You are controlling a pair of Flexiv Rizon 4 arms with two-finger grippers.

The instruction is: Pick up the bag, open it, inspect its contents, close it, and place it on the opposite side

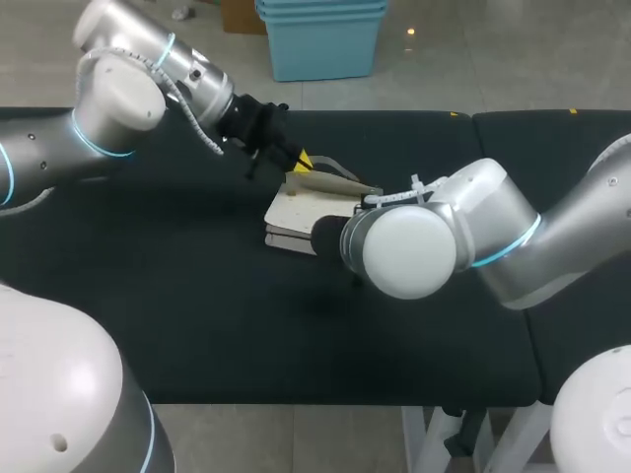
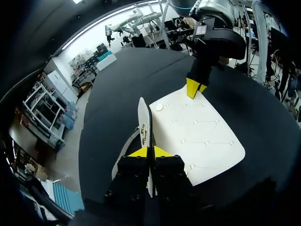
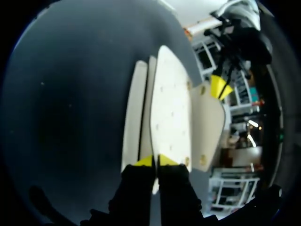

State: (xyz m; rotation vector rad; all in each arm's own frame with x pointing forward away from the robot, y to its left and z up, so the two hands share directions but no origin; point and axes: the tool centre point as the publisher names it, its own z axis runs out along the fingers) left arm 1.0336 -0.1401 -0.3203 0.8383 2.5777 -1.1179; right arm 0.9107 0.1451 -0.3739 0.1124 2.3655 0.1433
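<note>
A flat cream bag (image 1: 304, 210) lies on the black table, its top flap (image 2: 195, 136) lifted a little off the layers under it. My left gripper (image 1: 303, 162) comes in from the far left and is shut on a thin upright edge of the bag with a small metal clasp (image 2: 144, 134). In its own wrist view the left gripper (image 2: 149, 152) shows both yellow tips pinching that edge. My right gripper (image 3: 155, 161) is shut on the flap's (image 3: 171, 106) opposite edge. In the head view it is mostly hidden behind its own wrist. Each wrist view shows the other gripper's yellow tips (image 2: 195, 87) (image 3: 218, 87) across the bag.
The black table (image 1: 197, 296) stretches wide to the left and front of the bag. A seam (image 1: 498, 227) splits it from a second black panel on the right, under my right arm.
</note>
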